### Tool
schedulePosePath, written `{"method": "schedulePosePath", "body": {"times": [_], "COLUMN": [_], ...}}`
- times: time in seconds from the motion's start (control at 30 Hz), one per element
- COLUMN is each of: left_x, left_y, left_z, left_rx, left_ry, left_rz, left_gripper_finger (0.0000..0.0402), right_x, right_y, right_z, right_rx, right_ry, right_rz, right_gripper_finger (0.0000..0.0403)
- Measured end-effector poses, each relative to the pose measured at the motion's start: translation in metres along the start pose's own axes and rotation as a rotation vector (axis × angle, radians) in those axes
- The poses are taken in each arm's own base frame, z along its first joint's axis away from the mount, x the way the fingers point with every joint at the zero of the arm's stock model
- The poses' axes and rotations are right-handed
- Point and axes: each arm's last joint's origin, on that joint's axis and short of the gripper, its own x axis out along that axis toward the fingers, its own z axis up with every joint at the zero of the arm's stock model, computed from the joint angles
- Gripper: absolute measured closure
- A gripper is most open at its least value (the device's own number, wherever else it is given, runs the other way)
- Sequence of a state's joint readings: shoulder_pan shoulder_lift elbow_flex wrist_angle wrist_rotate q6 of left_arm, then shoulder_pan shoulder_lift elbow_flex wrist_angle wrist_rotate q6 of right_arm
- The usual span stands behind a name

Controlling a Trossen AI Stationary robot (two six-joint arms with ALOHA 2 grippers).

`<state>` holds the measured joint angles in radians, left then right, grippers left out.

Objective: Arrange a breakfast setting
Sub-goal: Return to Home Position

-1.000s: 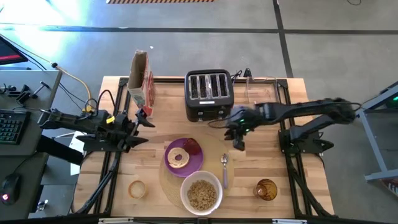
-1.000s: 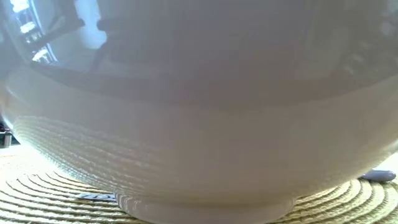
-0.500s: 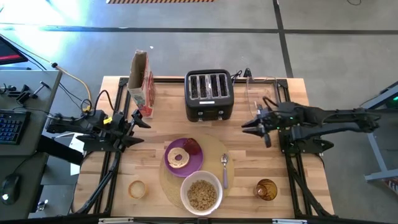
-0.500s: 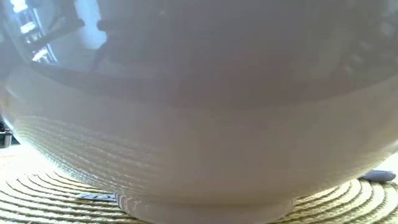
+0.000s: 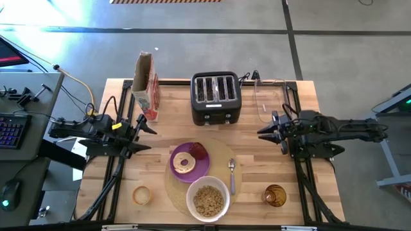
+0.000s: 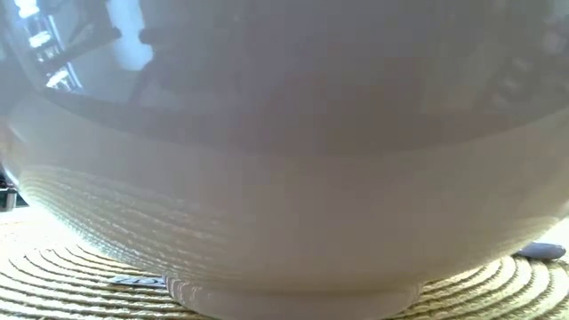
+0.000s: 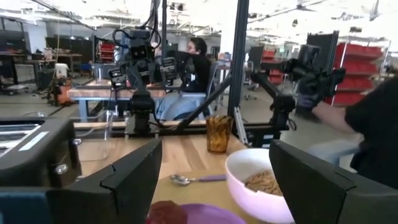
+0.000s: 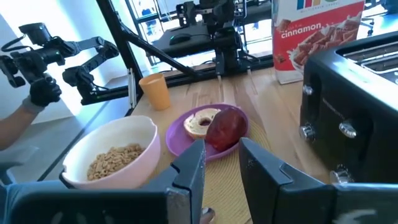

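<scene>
A round tan mat lies at the table's near middle. On it stand a purple plate with a bagel and a red fruit, a white bowl of tan cereal, and a metal spoon. The bowl's foot rests on the mat. An amber glass cup stands on the wood to the right of the mat. My left gripper is open over the table's left part. My right gripper is open over the right part. Both are empty.
A black toaster and a cereal box stand at the far edge, with a clear container right of the toaster. A small tan cup stands near left. A person shows beyond the table.
My right gripper has drawn back from the spot between the toaster and the spoon toward the table's right edge, empty. The setting has stayed in place.
</scene>
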<state>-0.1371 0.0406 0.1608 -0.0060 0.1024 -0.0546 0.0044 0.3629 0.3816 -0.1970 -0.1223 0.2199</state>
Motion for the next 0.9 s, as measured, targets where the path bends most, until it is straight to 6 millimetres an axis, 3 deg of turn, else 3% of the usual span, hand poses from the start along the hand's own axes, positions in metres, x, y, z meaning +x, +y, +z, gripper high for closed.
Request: {"method": "schedulePosePath", "body": {"times": [0.2,0.4,0.6,0.9], "left_x": [0.000,0.006,0.005,0.005], "left_y": [0.000,0.001,0.002,0.003], "left_z": [-0.007,-0.041,-0.040,-0.046], "left_rx": [0.009,0.019,0.019,0.006], "left_ry": [0.049,0.038,0.037,0.095], "left_rz": [0.002,-0.046,-0.020,-0.009], "left_gripper_finger": [0.0115,0.0115,0.0115,0.0115], "right_x": [0.000,0.004,0.008,0.019], "right_y": [-0.002,-0.001,-0.001,-0.010], "right_z": [-0.008,-0.017,-0.027,-0.066], "right_rx": [0.010,-0.012,-0.022,-0.021], "right_ry": [0.005,0.024,0.018,-0.002], "right_rz": [0.000,0.045,0.086,0.097], "right_gripper_finger": [0.0322,0.0322,0.0322,0.0322]}}
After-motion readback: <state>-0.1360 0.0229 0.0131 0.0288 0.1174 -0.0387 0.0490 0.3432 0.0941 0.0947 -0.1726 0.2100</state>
